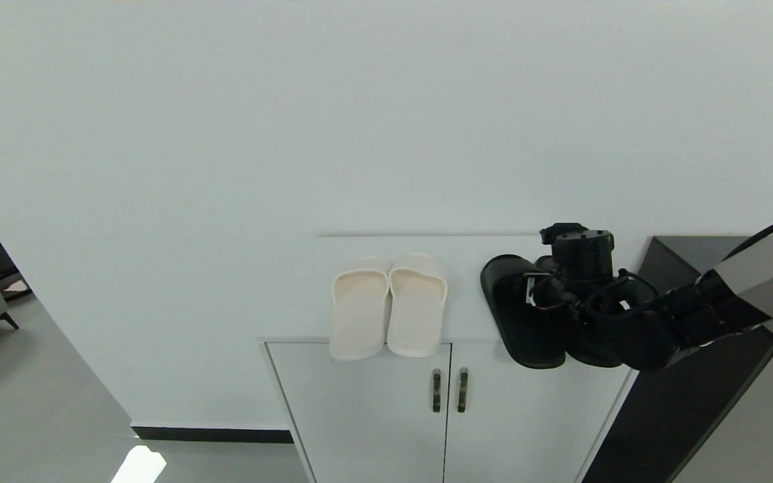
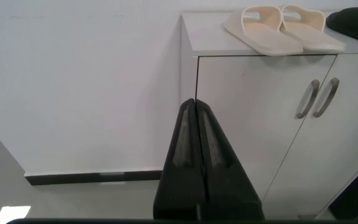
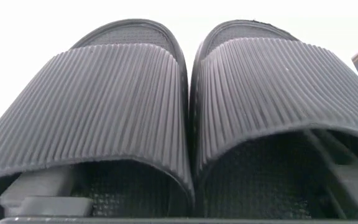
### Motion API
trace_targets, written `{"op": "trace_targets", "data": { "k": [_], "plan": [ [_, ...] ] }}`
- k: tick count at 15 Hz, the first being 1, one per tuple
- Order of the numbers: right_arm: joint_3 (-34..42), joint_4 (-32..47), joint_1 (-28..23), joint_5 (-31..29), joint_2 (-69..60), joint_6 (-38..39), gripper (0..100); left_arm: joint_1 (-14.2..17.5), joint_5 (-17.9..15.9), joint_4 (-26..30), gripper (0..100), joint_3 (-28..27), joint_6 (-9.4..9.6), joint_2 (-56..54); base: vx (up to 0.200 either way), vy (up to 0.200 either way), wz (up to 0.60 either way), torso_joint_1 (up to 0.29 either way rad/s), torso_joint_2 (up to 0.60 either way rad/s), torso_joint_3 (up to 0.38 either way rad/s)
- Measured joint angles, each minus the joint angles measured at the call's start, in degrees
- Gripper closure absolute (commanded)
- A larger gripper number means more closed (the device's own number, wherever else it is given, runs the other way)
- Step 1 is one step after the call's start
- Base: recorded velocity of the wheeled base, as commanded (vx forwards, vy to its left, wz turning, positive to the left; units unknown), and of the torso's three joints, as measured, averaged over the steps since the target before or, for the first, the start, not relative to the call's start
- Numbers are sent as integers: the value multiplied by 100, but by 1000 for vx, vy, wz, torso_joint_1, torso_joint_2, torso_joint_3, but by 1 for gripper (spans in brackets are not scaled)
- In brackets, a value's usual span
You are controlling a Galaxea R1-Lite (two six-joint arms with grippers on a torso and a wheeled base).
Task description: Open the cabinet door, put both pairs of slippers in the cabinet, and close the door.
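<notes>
- Black slippers (image 1: 517, 315) lie side by side on the right part of the cabinet top (image 1: 467, 268). Their toes point at the wall and their heels are at the front edge, just over it.
- White slippers (image 1: 386, 305) lie the same way near the middle of the top, apart from the black pair.
- Right gripper (image 1: 568, 302) comes at the black pair from the heel end, along their long axis. Its jaws are spread, with one finger (image 3: 36, 190) under the ribbed strap of each slipper and the two inner walls between them; I judge nothing is pinched yet.
- Left gripper (image 2: 194, 155) hangs low, off the cabinet's left side, with its jaws pressed together and empty.
- Both doors (image 1: 359, 416) are shut, their handles (image 1: 436, 390) side by side at the centre seam.
- Closing the right jaws would likely clamp the two slippers together as one load. The left arm is nearer the left door, though its closed jaws would have to part to take a handle.
</notes>
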Motion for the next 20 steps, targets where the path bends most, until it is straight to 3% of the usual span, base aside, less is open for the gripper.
{"op": "trace_targets", "data": {
  "k": [8, 12, 16, 20],
  "plan": [
    [358, 11, 221, 176, -579, 13, 100, 0, -1, -2, 100, 0, 2, 0, 0, 0, 0, 0, 0, 0],
    [1599, 11, 856, 868, -1902, 11, 100, 0, 0, 0, 100, 0, 2, 0, 0, 0, 0, 0, 0, 0],
    [3068, 41, 1903, 1525, -3488, 46, 100, 0, 0, 0, 100, 0, 5, 0, 0, 0, 0, 0, 0, 0],
    [3429, 41, 2225, 1673, -4179, 57, 100, 2, 0, 0, 100, 0, 6, 0, 0, 0, 0, 0, 0, 0]
  ]
}}
